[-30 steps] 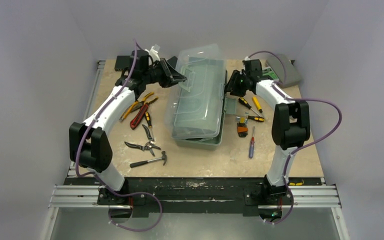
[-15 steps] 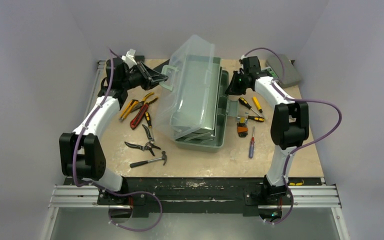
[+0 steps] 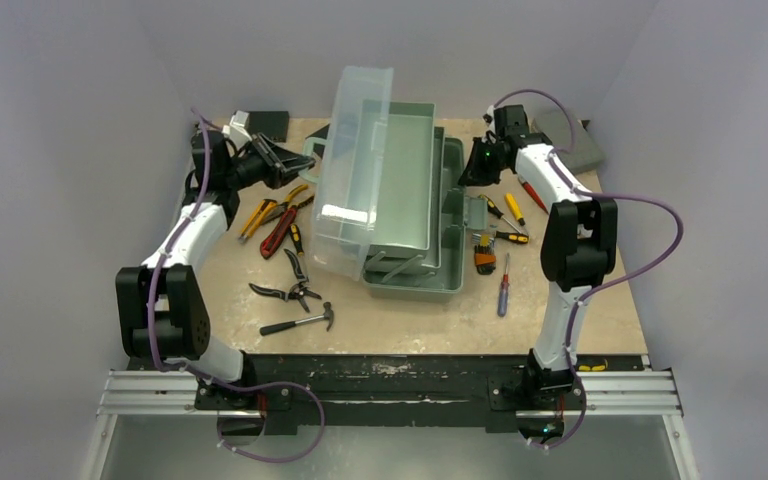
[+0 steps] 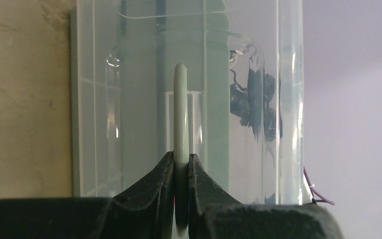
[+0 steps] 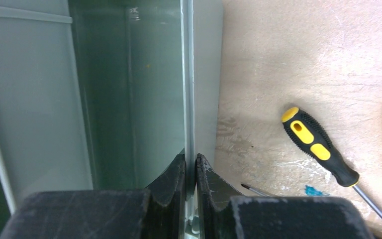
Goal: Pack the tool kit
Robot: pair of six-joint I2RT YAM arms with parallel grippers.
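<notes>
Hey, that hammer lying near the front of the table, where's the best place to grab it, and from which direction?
Probably mid-handle on the hammer, coming straight down from above. It lies flat on the table, its slim black handle running leftward from the head, so a grip closing across the handle's narrow width should fit. The head end is bulkier and less even.

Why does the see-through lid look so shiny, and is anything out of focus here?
Top view: even light, sharp, one white glare patch on the lid. Left wrist view: bright streaks run down the lid; the fingers on its handle look soft. Right wrist view: fingers blurred, screwdriver crisp.
</notes>
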